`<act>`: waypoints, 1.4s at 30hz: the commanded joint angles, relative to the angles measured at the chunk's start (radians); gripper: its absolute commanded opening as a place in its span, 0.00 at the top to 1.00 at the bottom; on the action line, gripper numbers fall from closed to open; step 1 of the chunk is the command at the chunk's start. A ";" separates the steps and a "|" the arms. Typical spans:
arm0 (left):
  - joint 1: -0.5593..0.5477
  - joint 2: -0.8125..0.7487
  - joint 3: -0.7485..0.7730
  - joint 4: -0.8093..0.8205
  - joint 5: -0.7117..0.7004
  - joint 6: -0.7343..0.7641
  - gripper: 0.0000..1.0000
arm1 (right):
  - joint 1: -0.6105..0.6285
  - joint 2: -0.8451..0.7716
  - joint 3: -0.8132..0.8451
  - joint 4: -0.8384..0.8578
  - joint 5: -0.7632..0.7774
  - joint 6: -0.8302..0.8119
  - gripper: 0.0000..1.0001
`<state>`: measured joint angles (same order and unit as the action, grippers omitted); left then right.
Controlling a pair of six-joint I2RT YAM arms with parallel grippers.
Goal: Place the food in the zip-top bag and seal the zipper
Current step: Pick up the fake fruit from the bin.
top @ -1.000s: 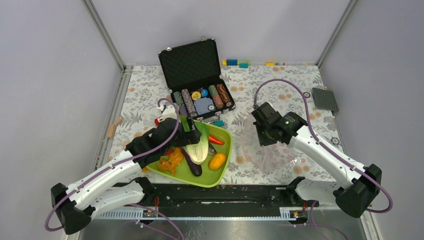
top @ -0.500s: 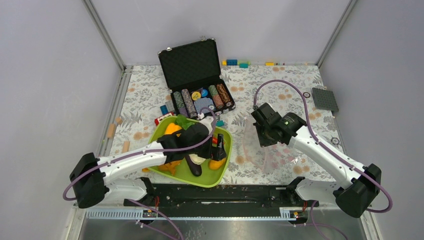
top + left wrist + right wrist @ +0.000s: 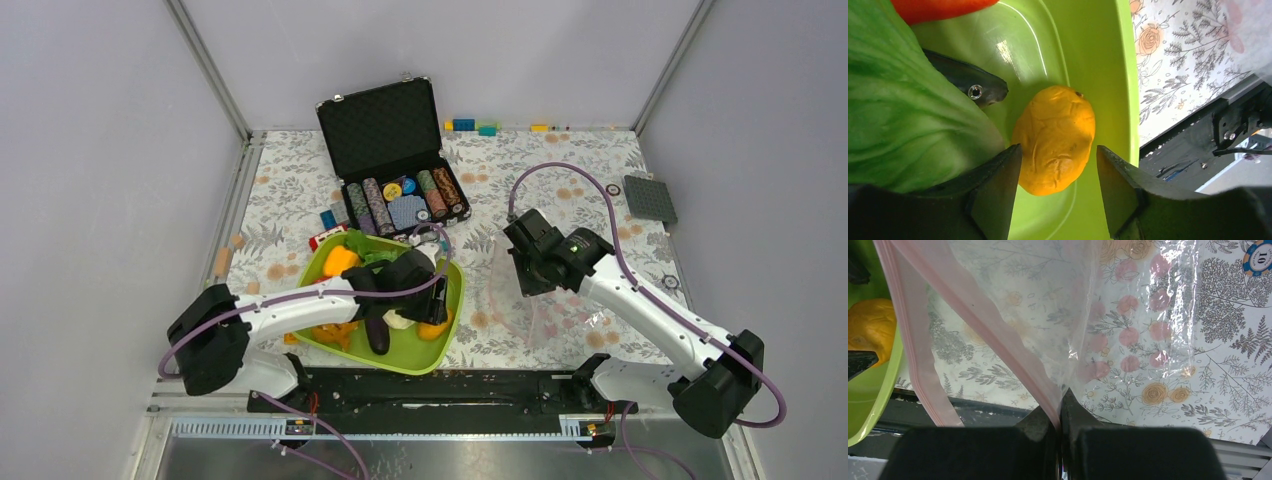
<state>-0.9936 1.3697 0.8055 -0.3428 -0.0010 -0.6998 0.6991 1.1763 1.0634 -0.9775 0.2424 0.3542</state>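
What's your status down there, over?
Left hand astride fruit in tray, grip unclear. Right hand shut on bag mouth edge; bag looks empty. Lettuce close beside fruit.

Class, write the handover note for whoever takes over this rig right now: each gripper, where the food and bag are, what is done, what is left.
Left gripper: open, jaws either side of the orange fruit in the green tray.
Right gripper: shut on the zipper strip of the bag, holding it up beside the tray, mouth open.
Food: all in the tray, including lettuce, fish, eggplant.
Done: nothing bagged.
Left: bag every food, then seal the zipper.
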 commanded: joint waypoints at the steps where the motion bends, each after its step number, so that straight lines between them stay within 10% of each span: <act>1: -0.010 0.031 0.035 -0.005 0.033 0.058 0.42 | -0.005 -0.020 -0.003 0.003 0.012 -0.009 1.00; 14: -0.030 0.148 0.101 -0.047 0.016 0.065 0.45 | -0.005 -0.030 -0.009 0.003 0.017 -0.008 1.00; 25: -0.031 0.007 0.104 -0.050 -0.050 0.011 0.94 | -0.005 -0.058 -0.015 0.003 0.027 0.001 1.00; 42: -0.085 -0.225 0.158 0.333 0.078 0.030 0.99 | -0.004 -0.114 -0.012 0.036 -0.041 0.098 1.00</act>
<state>-1.0443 1.1381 0.8974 -0.2405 0.0074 -0.6853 0.6991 1.0939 1.0492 -0.9680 0.2386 0.4004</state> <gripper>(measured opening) 0.504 0.043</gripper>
